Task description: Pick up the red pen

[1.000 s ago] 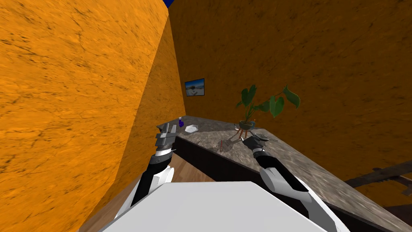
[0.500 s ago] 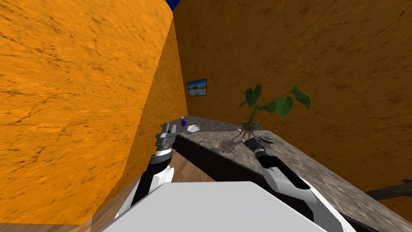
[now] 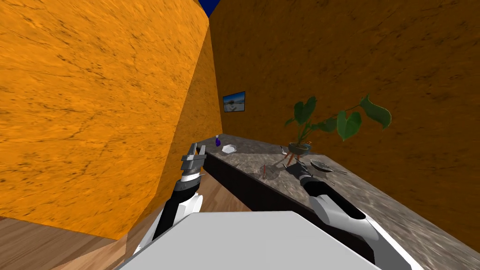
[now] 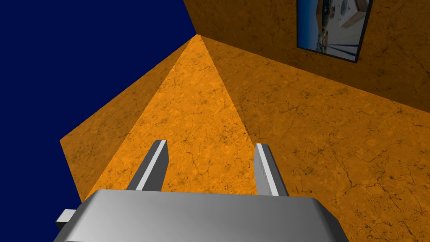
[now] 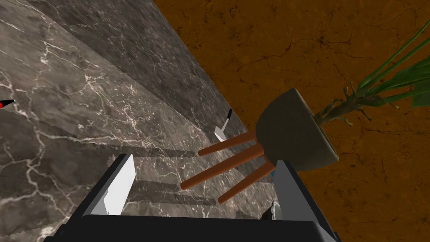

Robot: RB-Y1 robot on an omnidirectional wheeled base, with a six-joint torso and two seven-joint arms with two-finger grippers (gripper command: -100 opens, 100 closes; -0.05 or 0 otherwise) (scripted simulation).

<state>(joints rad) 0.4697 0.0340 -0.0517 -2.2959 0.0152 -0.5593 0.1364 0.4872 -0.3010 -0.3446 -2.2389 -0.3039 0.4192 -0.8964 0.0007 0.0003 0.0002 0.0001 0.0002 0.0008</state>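
My left gripper [image 3: 197,150] hangs just beside the left end of the counter [image 3: 384,211]. Its fingers stand wide apart with nothing between them. My right gripper [image 3: 294,165] is out over the counter's dark, white-veined stone top. Its jaws are wide too and hold nothing.

The red pen [image 3: 264,171] is to the left of that gripper, near it but clear of it, and closer to the counter's front edge. From my head it is a thin red stroke standing up from the stone, with a faint grey round patch about its foot. I cannot tell whether that patch is a holder or a shadow. From my right wrist the pen [image 5: 6,103] shows as a red tip with a black point. It lies well outside the finger [image 5: 119,185] that is farther from the pot.

Just ahead of my open right fingers stands a dark round pot [image 5: 289,134] on three brown legs. Green stems rise out of it, and from my head the plant [image 3: 349,123] spreads into broad leaves. Near the legs a small white piece with a black handle [image 5: 222,128] lies on the stone.

To the right of the pot sits a shallow grey dish [image 3: 322,165], and what it holds is too small to tell. Farther along the counter are a white dish [image 3: 229,148] and a small purple bottle [image 3: 217,140]. On the orange wall behind them hangs a framed picture [image 3: 234,101] of blue sky.
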